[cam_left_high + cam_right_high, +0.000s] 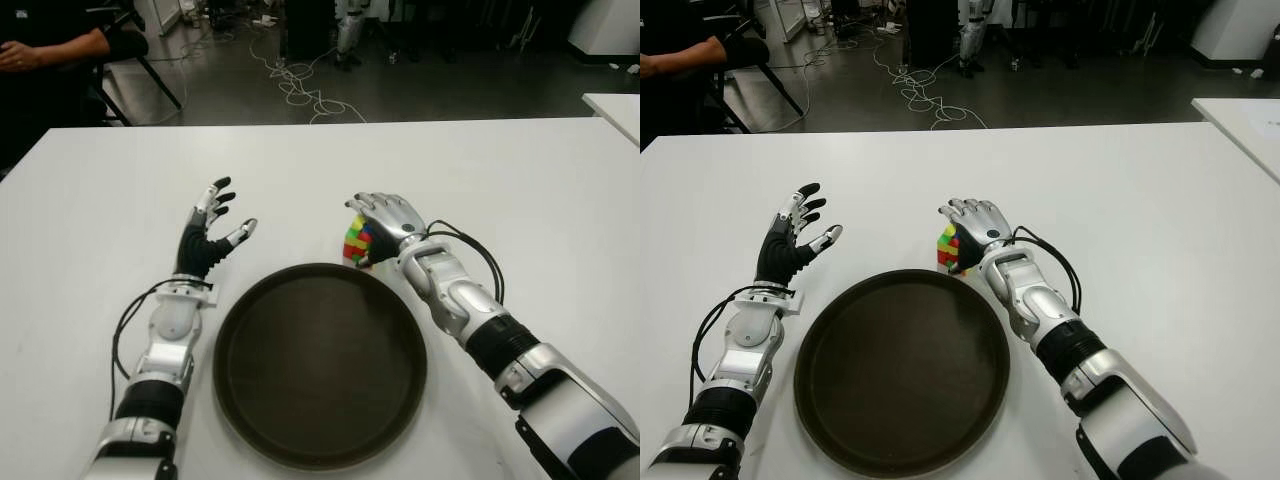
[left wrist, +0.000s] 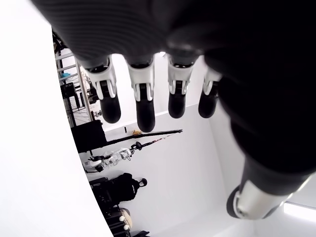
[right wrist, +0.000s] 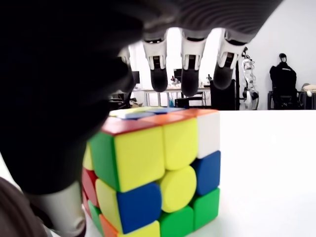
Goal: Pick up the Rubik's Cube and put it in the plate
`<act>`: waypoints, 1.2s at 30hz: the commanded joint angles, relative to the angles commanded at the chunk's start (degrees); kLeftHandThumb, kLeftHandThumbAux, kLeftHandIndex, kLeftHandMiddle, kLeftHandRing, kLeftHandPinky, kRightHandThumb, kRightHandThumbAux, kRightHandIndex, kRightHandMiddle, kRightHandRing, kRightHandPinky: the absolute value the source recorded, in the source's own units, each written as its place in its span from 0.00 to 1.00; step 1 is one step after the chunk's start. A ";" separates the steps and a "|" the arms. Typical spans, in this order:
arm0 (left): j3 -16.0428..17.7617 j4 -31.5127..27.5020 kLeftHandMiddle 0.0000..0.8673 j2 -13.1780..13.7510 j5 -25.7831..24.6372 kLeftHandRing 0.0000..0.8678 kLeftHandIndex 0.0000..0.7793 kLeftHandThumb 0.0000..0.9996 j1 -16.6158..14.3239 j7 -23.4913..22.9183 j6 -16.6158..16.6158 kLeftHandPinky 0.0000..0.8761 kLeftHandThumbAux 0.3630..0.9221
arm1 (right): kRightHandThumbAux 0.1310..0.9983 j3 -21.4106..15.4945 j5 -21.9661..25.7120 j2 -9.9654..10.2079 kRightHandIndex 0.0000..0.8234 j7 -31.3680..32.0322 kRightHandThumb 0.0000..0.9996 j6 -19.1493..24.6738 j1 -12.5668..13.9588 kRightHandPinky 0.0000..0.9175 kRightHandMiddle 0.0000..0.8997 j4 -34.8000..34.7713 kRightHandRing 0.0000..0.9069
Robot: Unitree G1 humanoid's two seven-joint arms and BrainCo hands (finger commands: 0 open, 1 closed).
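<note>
Right robot hand arches palm-down over the Rubik's Cube beside the plate, fingers uncurled above it, not gripping. Left robot hand raised, fingers splayed, empty.

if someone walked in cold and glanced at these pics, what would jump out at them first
Probably the brightly coloured Rubik's Cube on the white table, just past the far rim of the big dark round plate, with the right hand arched over it and the fingers not yet closed on it. Next, the left hand, raised open-fingered to the left of the plate and holding nothing.
</note>
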 joint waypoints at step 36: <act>-0.06 -0.91 0.11 -0.22 -0.62 0.12 0.11 0.13 0.27 -0.41 0.49 0.16 0.60 | 0.77 0.62 0.69 0.54 0.13 -3.47 0.00 -3.41 -0.82 0.20 0.13 5.04 0.15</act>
